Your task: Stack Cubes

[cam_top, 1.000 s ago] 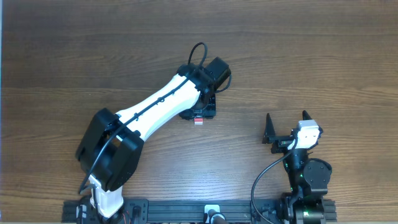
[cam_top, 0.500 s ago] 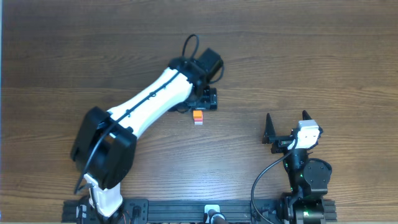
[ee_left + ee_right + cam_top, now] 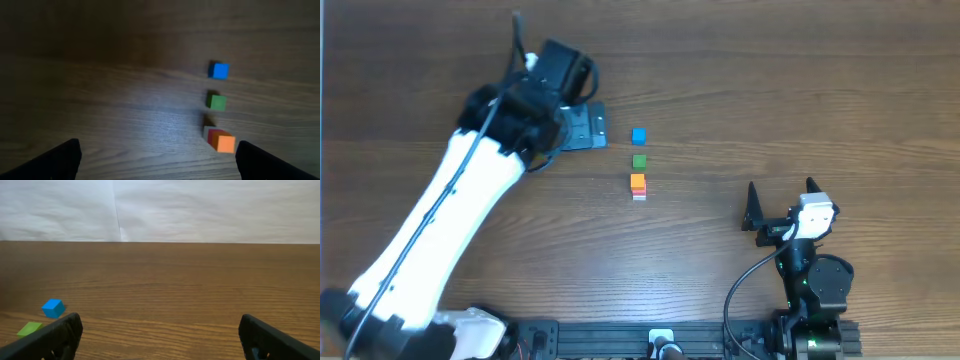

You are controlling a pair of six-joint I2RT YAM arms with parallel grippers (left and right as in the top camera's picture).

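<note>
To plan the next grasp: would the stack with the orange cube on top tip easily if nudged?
Probably yes: the stack appears three small cubes high on a narrow base. They seem merely resting, so a side nudge may scatter them.

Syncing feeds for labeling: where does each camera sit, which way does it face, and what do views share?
Top view: fixed overhead, looking straight down on the table; both arms, left end effector and right end effector show.
Left wrist view: on the left wrist, looking down at blue cube, green cube, orange-topped stack; own fingers show.
Right wrist view: low on the right wrist, looking across the table to a white backdrop; own fingers show.
Shared: blue and green cubes, all three.
</note>
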